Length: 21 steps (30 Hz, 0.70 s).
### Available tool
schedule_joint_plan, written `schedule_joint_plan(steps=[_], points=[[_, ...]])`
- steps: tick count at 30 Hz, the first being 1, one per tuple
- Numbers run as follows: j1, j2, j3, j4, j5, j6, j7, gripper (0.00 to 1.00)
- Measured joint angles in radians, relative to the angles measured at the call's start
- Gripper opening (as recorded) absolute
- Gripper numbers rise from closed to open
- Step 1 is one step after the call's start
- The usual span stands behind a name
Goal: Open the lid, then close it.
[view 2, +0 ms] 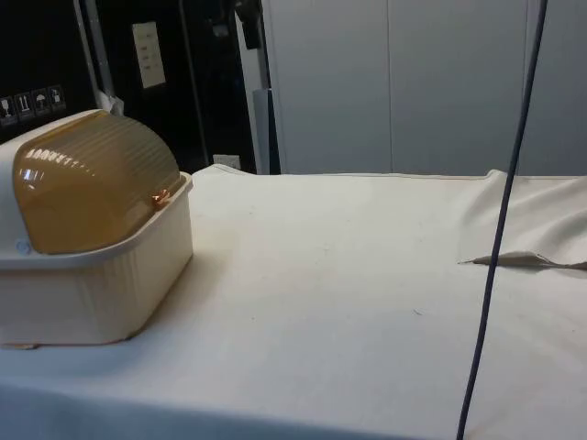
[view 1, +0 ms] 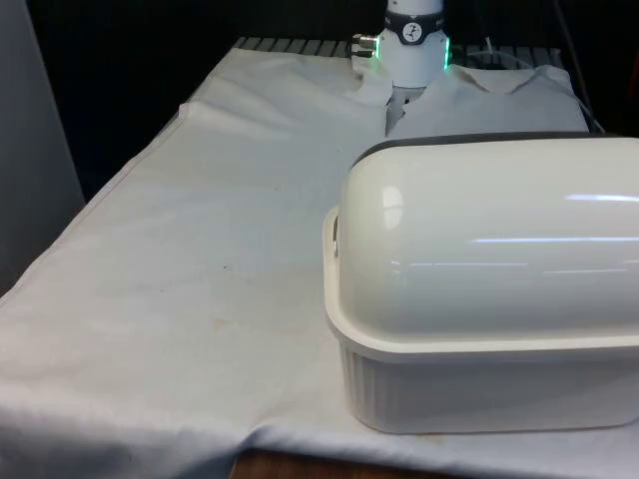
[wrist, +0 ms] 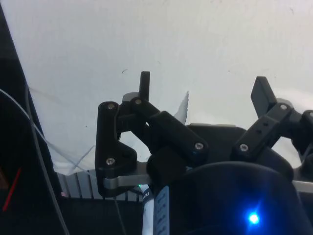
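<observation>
The pincer (wrist: 203, 90) hangs above bare white cloth (wrist: 146, 39), its two black fingers (wrist: 145, 83) spread wide apart with nothing between them. Under it the cloth shows a fold and, beyond that, a dark edge with thin cables (wrist: 34, 147) running along it.

Out from there, the robot's white base (view 1: 411, 45) stands at the far end of the counter (view 1: 200, 249), with green lights on either side of it. The cloth is rumpled around the base and lies flatter toward the near end.

The bread box (view 1: 479, 299) sits well away from the pincer, at the near end of the counter on the front view's right, turning its smooth cream back to that camera. From the side view it is a ribbed cream tub (view 2: 101, 284) with a rounded, amber, see-through lid (view 2: 92, 179). The lid is down, its front lip with a small handle (view 2: 163, 196) resting at the tub's rim. A dark cable (view 2: 500, 238) hangs in front of the side camera
</observation>
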State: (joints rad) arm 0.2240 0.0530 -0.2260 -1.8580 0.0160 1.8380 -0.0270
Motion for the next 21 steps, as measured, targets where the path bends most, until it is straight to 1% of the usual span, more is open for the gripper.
schedule_joint_plan(steps=[9,13,14,15,17,18,21], points=[[0.000,-0.003,0.000,-0.027,0.001,0.031,-0.006,1.00],[0.001,-0.008,0.005,-0.068,0.002,0.089,-0.013,1.00],[0.001,-0.008,0.005,-0.068,0.002,0.089,-0.013,1.00],[0.002,-0.008,0.009,-0.080,0.002,0.110,-0.013,1.00],[0.003,-0.007,0.014,-0.091,0.002,0.129,-0.012,1.00],[0.003,-0.007,0.014,-0.091,0.002,0.129,-0.012,1.00],[0.004,-0.005,0.026,-0.103,0.002,0.155,-0.005,1.00]])
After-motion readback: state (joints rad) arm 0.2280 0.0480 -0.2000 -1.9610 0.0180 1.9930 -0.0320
